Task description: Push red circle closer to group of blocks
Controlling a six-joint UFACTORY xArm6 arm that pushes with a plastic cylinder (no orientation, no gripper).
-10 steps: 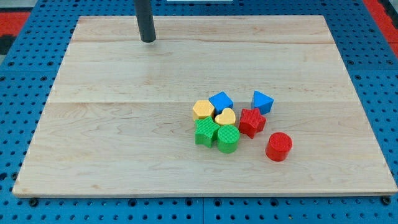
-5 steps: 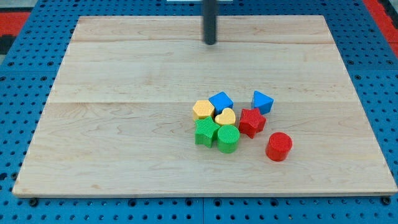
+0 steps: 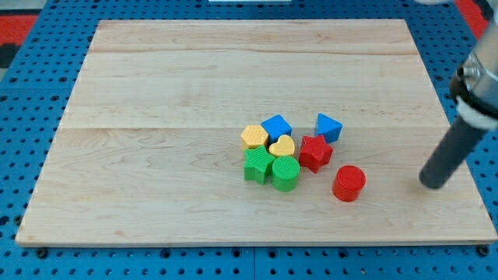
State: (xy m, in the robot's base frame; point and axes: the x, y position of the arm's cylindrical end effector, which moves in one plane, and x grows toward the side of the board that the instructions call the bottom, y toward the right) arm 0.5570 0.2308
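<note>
- Red circle (image 3: 348, 183) sat on the wooden board (image 3: 156, 155), toward the view's bottom-right – a short upright cylinder, standing alone.
- My tip (image 3: 432, 184) rested on the board to the view's right of the red circle, roughly level w/ it, well apart, not touching.
- Rod (image 3: 453, 149) leaned up and to the view's right from the tip; no claw on this arm, so nothing to read as spread or pinching – just a bare rod end.
- Red star (image 3: 315, 152) was the nearest neighbour, up and to the view's left of the red circle, w/ a small gap between them.
- Blue triangle (image 3: 327, 127) lay further toward the view's top from the red circle, just beyond the red star.
- Green circle (image 3: 285, 173) stood to the view's left of the red circle, near the red star.
- Green star (image 3: 257, 166) was further left again, against the green circle.
- Yellow heart (image 3: 282, 146), yellow hexagon (image 3: 254, 137) and blue block (image 3: 276, 126) – shape approx. a cube – sat up-left of the red circle, packed together.
</note>
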